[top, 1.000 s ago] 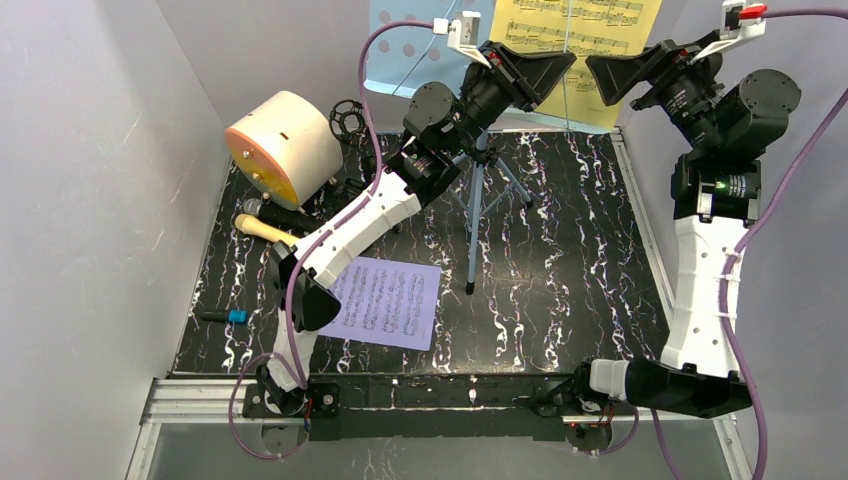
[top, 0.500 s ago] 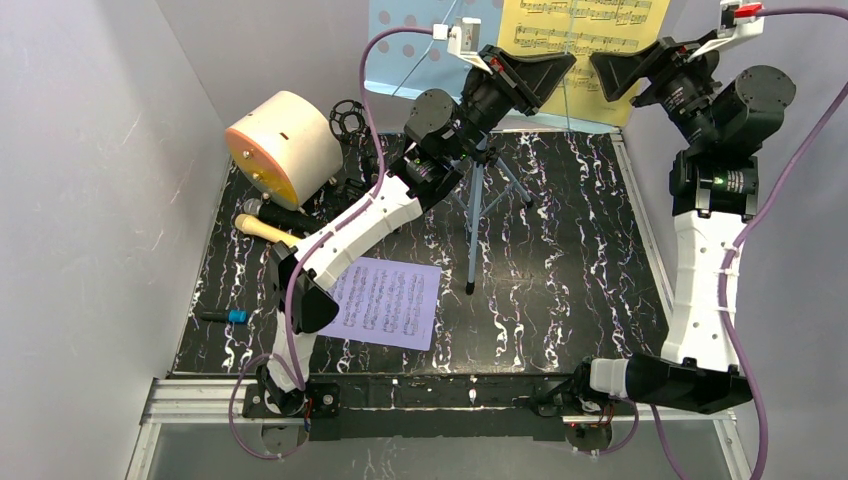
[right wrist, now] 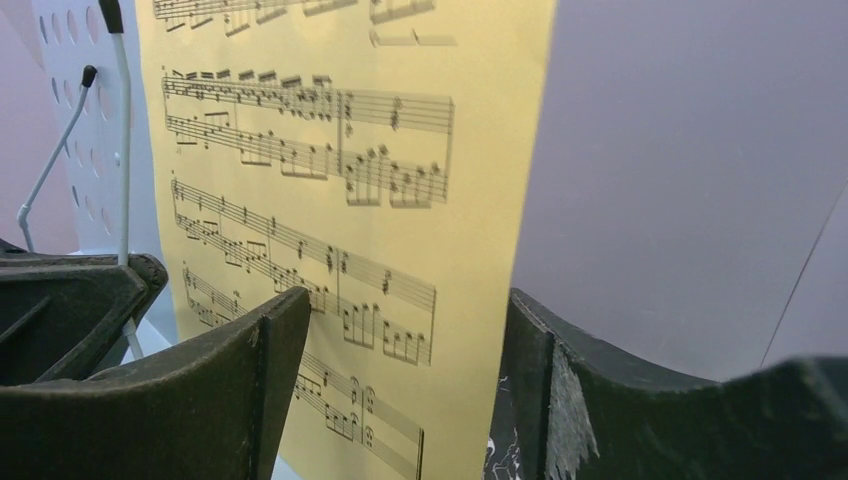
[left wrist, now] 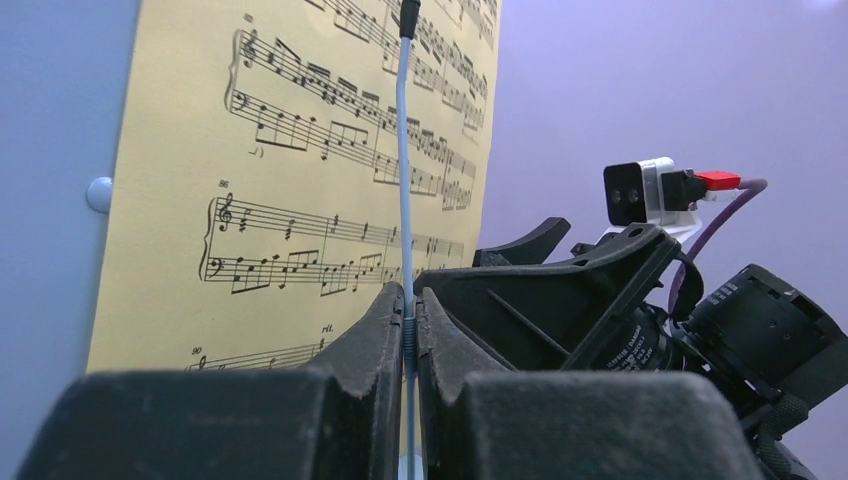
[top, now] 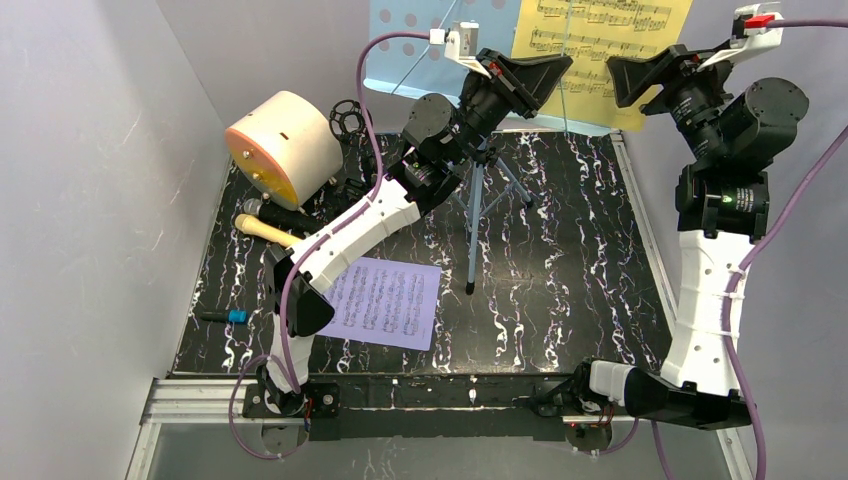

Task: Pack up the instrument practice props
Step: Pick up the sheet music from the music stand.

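From above, the yellow score sheet (top: 600, 40) leans on the blue music rack (top: 410, 40) at the back of the table (top: 570, 290). Left wrist: the left tool (left wrist: 408, 300) is clamped on the rack's wire page-holder (left wrist: 404, 150). Right wrist: the right tool (right wrist: 405, 310) gapes astride the sheet's edge, so removing the sheet seems in hand; next, pinch and lift it free

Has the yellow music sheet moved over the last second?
Yes. The yellow sheet has slid right along the blue rack, which stayed put, so more of the rack now shows.
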`<state>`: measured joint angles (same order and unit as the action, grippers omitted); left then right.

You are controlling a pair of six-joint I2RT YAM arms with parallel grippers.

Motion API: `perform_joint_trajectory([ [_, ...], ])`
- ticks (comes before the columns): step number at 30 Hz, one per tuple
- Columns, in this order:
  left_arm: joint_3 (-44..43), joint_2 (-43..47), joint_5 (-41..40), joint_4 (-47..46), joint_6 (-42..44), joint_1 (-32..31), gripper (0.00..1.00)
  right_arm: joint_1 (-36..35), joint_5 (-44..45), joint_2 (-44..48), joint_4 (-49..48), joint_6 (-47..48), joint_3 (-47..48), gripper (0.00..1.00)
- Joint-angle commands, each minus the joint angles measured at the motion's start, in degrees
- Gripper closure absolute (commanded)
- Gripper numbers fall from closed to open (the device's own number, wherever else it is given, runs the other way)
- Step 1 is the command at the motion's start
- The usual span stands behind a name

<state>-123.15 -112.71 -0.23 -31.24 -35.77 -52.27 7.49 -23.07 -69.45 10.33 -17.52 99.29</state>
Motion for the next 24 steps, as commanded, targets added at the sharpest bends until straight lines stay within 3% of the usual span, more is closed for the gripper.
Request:
perform_joint_trajectory([
  [1,1.3,3.7,-2.4,0.5,2.2,0.2,1.00,0.4,-2.2,1.5,-0.6,0.2,0.3,0.25],
  [14,1.5,3.3,-3.3,1.4,3.0,0.2,1.00,0.3,-3.1,3.3,-1.1,-0.6,1.0,0.50],
  [16,1.7,3.3,-3.5,1.5,3.1,0.2,1.00,0.4,-2.2,3.5,-0.5,-0.1,1.3,0.58],
  [21,2.1,3.5,-4.1,1.6,3.4,0.2,1.00,0.4,2.5,4.5,1.2,1.6,1.2,0.90],
  [24,2.4,3.6,-4.6,1.7,3.7,0.2,1.00,0.3,7.8,5.9,2.4,2.8,0.6,0.96],
])
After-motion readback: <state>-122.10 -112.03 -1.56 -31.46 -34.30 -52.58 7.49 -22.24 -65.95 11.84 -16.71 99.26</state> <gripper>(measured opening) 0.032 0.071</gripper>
